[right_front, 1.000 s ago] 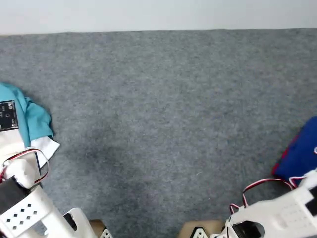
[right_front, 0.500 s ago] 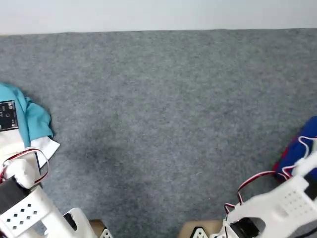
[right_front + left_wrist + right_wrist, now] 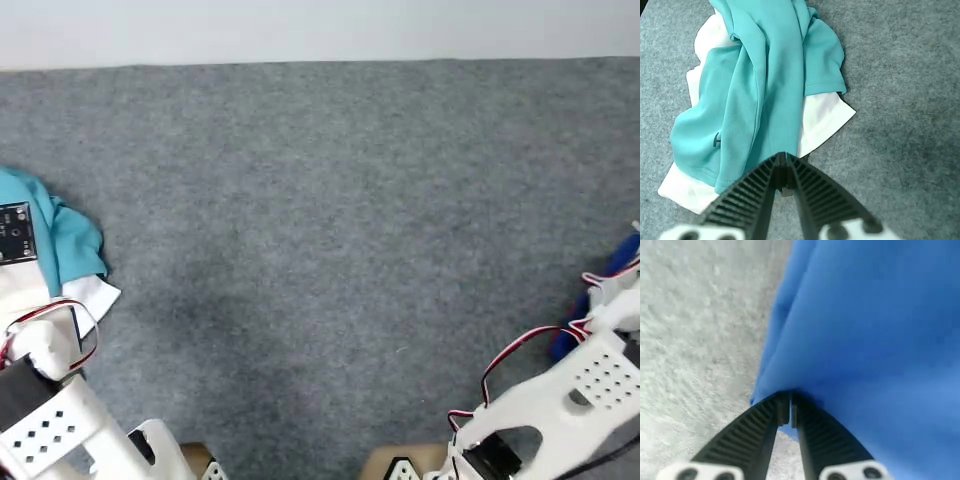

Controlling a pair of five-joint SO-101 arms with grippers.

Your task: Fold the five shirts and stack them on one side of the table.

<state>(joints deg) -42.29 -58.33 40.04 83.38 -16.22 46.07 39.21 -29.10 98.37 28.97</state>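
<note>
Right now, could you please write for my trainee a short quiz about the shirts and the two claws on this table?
1. True or false: the teal shirt lies on top of the white shirt.
2. Which colour is the shirt at the tips of the right claw? A) yellow B) blue C) black
3. Fill in the gap: the jaws of the left claw are ____ (open or shut).

Key: 1. True. 2. B, the blue shirt. 3. Shut.
</note>
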